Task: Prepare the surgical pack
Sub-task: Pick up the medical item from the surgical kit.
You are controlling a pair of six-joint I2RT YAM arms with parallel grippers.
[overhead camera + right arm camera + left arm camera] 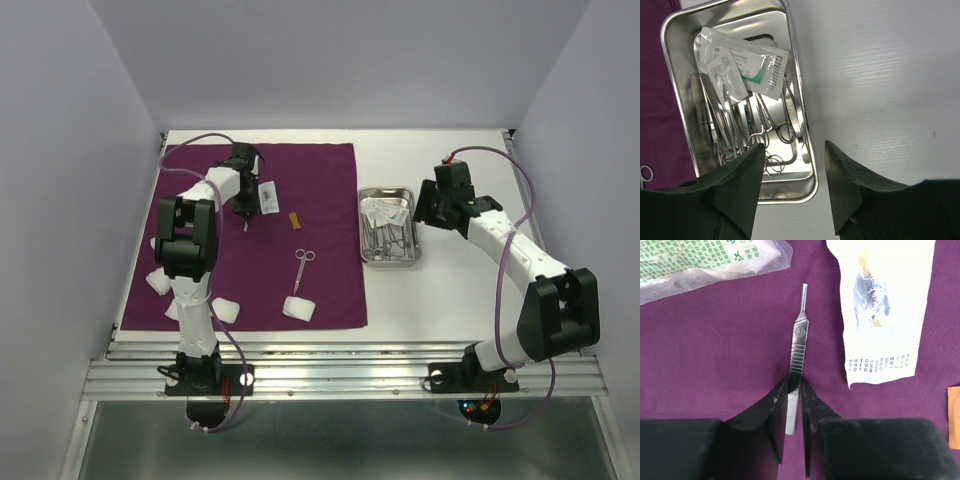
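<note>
The purple drape (320, 270) lies flat on the table's left half. On its far part, my left gripper (244, 212) points down, and the wrist view shows its jaws (795, 383) pinching the lower end of a steel scalpel handle (799, 340) that lies on the cloth. The steel tray (390, 259) sits to the right of the drape, with forceps and scissors (765, 125) and sealed packets (745, 65) inside. My right gripper (794, 145) hovers open over the tray's right rim (790, 55), holding nothing.
Loose on the drape are small scissors (301, 268), gauze pads (297, 307) (226, 309), a white packet (268, 196) (885, 305), a small orange piece (294, 220) and a clear packet with green print (705, 260). More gauze (158, 282) lies by the left arm.
</note>
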